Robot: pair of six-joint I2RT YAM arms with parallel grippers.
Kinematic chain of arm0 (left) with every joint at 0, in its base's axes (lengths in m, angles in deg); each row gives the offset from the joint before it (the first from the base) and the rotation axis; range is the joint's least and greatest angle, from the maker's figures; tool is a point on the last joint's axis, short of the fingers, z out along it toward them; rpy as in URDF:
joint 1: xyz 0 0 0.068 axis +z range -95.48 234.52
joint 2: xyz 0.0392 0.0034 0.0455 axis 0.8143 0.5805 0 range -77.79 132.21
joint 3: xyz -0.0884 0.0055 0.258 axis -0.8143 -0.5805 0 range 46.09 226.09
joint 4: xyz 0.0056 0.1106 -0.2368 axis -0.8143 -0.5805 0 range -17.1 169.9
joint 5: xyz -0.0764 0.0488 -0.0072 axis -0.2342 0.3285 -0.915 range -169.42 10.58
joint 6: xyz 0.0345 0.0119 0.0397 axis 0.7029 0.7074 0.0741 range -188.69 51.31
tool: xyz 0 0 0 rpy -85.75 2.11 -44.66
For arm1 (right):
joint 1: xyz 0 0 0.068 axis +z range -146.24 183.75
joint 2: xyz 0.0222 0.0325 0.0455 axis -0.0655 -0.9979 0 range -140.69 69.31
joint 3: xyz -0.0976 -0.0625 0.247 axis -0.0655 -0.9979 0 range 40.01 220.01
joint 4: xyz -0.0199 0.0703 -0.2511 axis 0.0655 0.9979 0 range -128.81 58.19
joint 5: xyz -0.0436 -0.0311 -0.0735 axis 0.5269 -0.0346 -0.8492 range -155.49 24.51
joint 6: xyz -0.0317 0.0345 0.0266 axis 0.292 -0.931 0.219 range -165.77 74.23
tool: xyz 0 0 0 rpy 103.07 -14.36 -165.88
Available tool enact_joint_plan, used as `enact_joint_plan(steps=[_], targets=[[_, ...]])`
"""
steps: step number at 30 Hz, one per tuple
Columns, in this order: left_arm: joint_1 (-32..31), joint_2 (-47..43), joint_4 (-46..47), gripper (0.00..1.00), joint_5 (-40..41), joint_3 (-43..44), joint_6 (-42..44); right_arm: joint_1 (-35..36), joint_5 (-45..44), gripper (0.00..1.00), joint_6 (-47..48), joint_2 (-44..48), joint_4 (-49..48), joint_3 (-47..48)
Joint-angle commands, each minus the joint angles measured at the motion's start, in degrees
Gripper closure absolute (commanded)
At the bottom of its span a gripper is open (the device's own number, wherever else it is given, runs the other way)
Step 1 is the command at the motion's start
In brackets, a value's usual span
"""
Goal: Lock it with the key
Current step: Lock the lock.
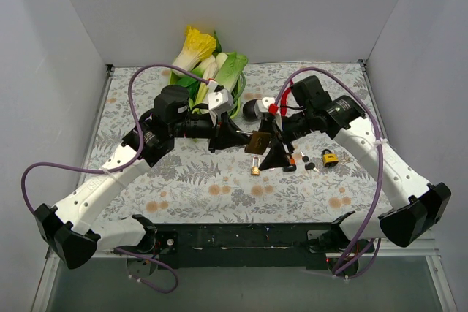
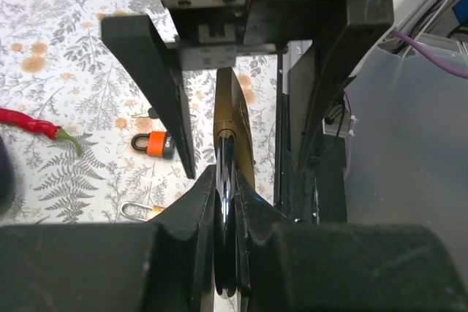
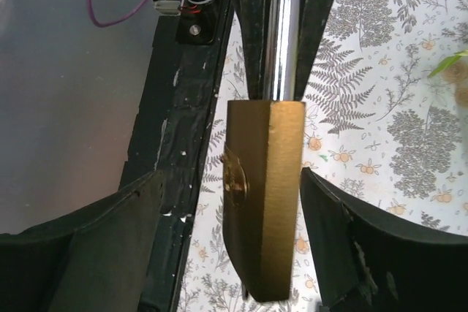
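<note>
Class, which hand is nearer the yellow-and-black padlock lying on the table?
Right. The right hand sits just left of the yellow-and-black padlock; the left hand is farther left, beyond the brass padlock it holds.

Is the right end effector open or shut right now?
Open: the right end effector has fingers clear of the brass padlock on both sides.

Floral cloth [image 1: 197, 188] covers the desk. Far edge, centre: leafy greens [image 1: 212, 63] in a heap, one head yellow-topped. Just on their near side, a dark round item [image 1: 252, 109], not identifiable. Red chilli [image 2: 33, 123] lies flat on the cloth. Mid-desk: small brass lock [image 1: 255, 169]. Toward the right edge: yellow lock [image 1: 330, 157], with small dark bits [image 1: 308, 166] beside it, too small to identify.
</note>
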Motion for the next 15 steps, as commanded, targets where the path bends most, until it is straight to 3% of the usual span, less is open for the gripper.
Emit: enact_joint_plan(steps=[1,5,15], targets=[[0.0,-3.6,7.8,1.0,1.0,0.8,-1.1,0.6,1.6,0.22,-4.9,0.1,-4.6,-0.9],[0.0,-3.7,7.7,1.0,0.9,0.3,-1.4,0.5,2.1,0.37,-6.8,-0.6,-6.5,-0.1],[0.0,-4.4,6.6,1.0,-0.4,-0.3,-1.1,0.6,0.5,0.59,-8.9,-0.2,-8.3,0.8]])
